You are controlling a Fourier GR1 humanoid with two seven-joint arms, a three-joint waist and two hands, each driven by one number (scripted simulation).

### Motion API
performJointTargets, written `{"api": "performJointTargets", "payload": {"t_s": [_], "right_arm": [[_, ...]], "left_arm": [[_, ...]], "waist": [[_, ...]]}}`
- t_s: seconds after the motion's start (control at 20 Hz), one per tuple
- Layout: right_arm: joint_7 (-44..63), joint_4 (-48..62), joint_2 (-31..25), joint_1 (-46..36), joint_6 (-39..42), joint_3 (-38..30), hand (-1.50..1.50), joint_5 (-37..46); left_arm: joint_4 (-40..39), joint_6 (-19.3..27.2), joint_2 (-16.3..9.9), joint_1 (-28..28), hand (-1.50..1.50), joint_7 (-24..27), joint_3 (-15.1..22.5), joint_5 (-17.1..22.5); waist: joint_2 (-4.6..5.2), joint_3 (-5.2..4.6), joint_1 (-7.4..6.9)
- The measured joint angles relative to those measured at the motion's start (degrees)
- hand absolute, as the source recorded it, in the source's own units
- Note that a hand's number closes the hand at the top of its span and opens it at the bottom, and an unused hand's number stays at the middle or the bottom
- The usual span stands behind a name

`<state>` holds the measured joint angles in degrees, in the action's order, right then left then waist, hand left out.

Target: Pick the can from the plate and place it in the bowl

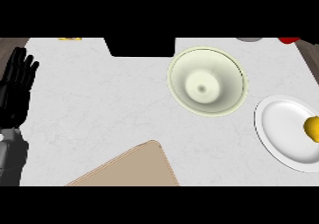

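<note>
Desk [110, 109]: white, faint marks.
Board [133, 168]: tan, at near edge.
Bowl [207, 82]: pale green, holds nothing.
Plate [285, 127]: white, right of bowl.
Lemon [315, 129]: yellow, on plate.
Left hand [13, 87]: fingers straight, resting at left edge.

White counter [110, 100] — bowl [207, 81], plate [285, 131] and tan board [133, 170] on it.

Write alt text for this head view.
A yellow lemon sits on a white plate at the counter's right edge, beside an empty cream bowl. The left hand rests open at the left edge.
</note>
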<state>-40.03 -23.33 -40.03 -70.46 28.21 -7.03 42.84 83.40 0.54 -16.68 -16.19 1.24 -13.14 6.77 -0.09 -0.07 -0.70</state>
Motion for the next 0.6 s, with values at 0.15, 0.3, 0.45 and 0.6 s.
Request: {"api": "performJointTargets", "payload": {"t_s": [0.15,0.3,0.45,0.6], "right_arm": [[2.98,-1.97,4.14,0.24,1.09,1.39,1.5,-0.46],[5.54,-4.85,8.86,2.69,0.88,2.81,1.5,-0.81],[8.21,-8.24,12.06,4.9,1.34,4.07,1.5,-0.87],[10.96,-10.83,15.71,7.43,-2.13,5.39,1.5,0.43]], "left_arm": [[0.83,-0.56,-0.61,0.73,0.0,-0.82,-0.63,0.72],[0.92,-0.52,-0.74,1.38,0.0,-0.28,-1.09,0.68],[1.45,-0.52,-0.43,1.86,0.0,-0.16,-0.92,0.58],[1.8,-0.55,-0.26,1.65,0.0,-0.22,-0.66,0.47]], "waist": [[-0.15,0.01,0.26],[-0.23,0.02,0.69],[-0.21,0.03,0.81],[-0.1,0.04,0.68]]}}
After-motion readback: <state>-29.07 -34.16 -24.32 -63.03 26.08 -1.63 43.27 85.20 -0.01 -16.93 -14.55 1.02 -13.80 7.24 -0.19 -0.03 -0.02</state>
